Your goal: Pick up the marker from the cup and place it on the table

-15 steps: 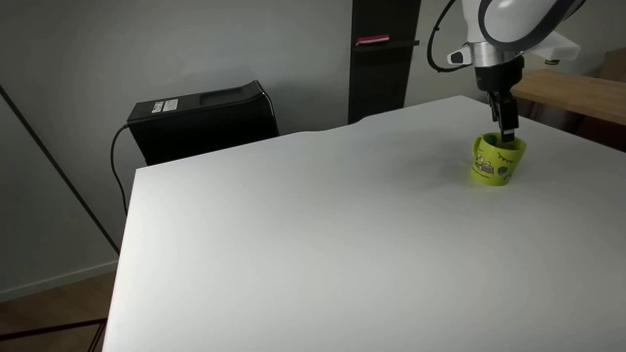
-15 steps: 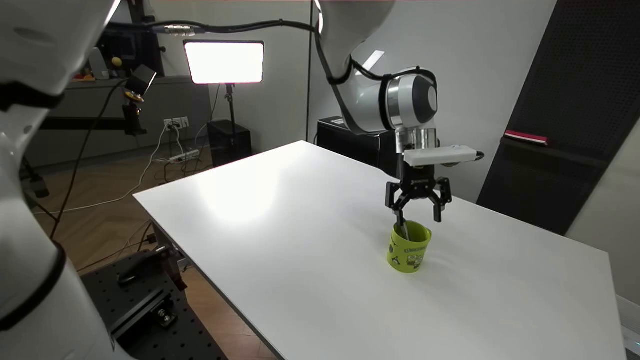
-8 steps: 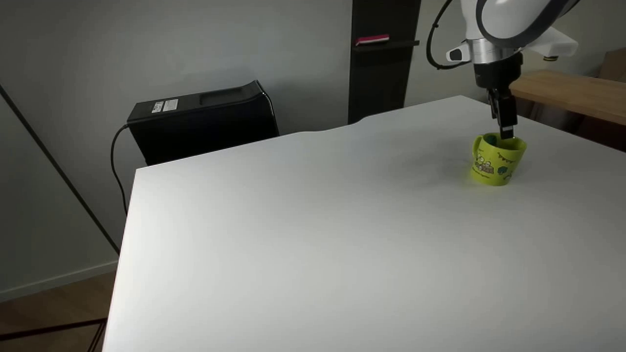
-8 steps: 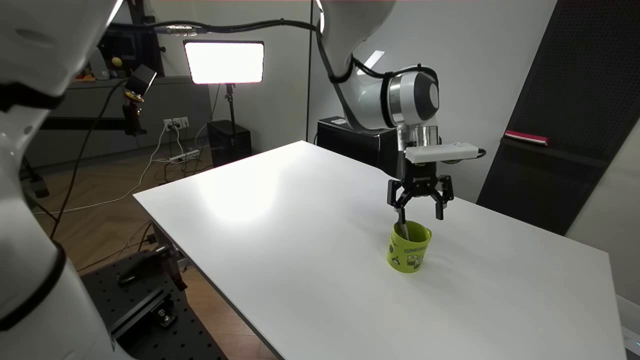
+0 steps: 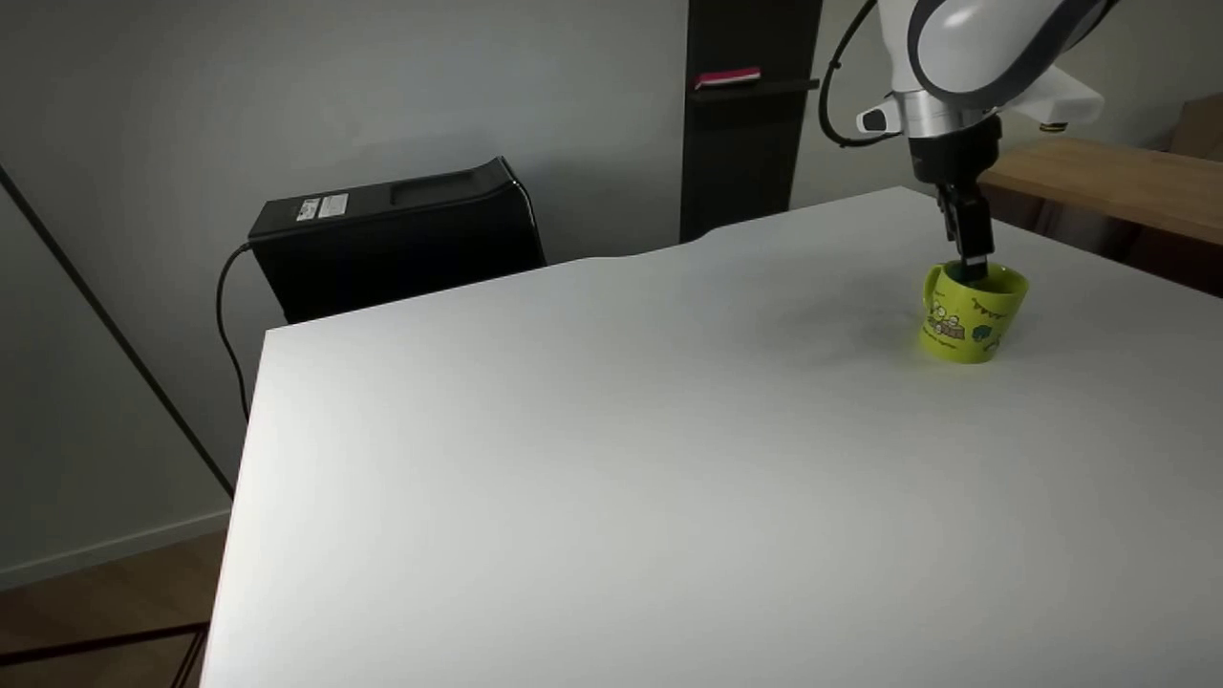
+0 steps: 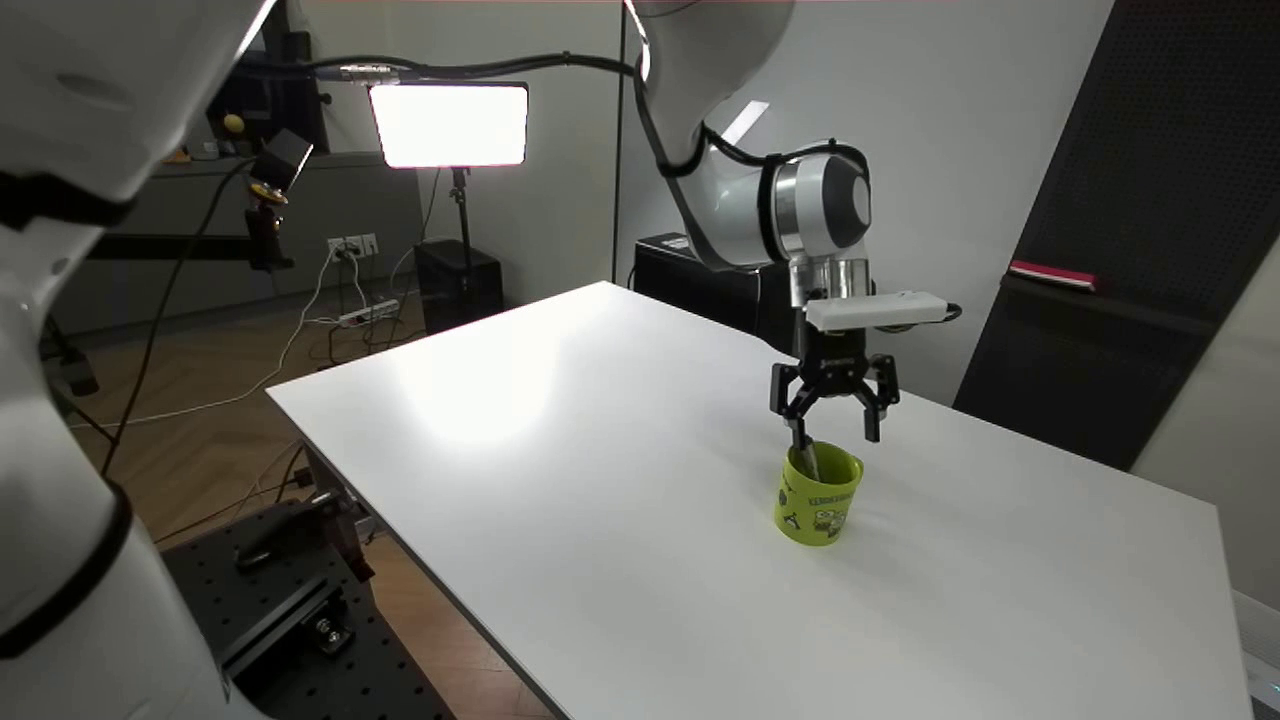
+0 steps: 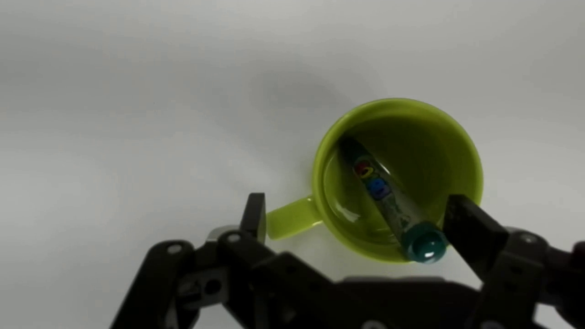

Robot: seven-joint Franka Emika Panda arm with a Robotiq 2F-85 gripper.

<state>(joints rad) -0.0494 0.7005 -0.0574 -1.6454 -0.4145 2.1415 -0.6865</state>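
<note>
A yellow-green cup (image 5: 970, 330) with printed pictures stands upright on the white table (image 5: 611, 459); it also shows in an exterior view (image 6: 818, 510) and in the wrist view (image 7: 396, 106). In the wrist view a marker (image 7: 393, 203) with a teal cap leans inside the cup, its capped end at the rim near the right finger. In an exterior view part of the marker (image 6: 812, 464) shows beside a finger. My gripper (image 7: 357, 203) is open above the cup, one finger by the marker's cap, the other outside past the handle. In both exterior views the gripper (image 5: 973, 269) (image 6: 836, 438) points down.
A black box-shaped device (image 5: 396, 234) stands behind the table's far edge. A wooden surface (image 5: 1118, 186) lies beyond the table. A bright light panel (image 6: 448, 125) stands on a stand beyond the table's corner.
My gripper rose slightly, then came down again and shifted a little to the left in one exterior view. It stays open. The cup and marker have not visibly moved.
</note>
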